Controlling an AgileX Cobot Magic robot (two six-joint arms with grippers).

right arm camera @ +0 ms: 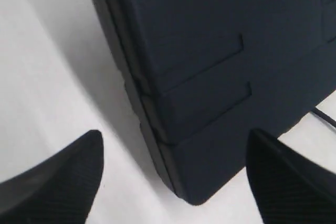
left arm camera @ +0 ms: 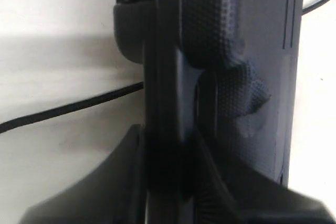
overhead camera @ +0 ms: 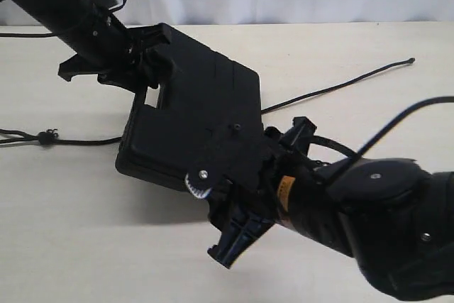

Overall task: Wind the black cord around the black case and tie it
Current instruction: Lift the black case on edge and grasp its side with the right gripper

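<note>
Only the exterior view took in the whole layout: the black case (overhead camera: 206, 115) sat at a slant over the pale table (overhead camera: 78, 232), its handle-slot end at the left arm. The black cord (overhead camera: 333, 89) ran across the table from a small knot (overhead camera: 48, 135) on the left, passed beneath the case and came out on the right, ending in a knotted tip (overhead camera: 413, 60). The left wrist view showed what that view hid: the left gripper (left arm camera: 168, 182) was clenched on the case's edge, a finger pressed to either side, with a stretch of cord lying on the table beside it. The right wrist view showed the right gripper (right arm camera: 174, 140) spread wide, with a corner of the case between its fingers (right arm camera: 63, 177) and touching neither, and a bit of cord just past that corner
</note>
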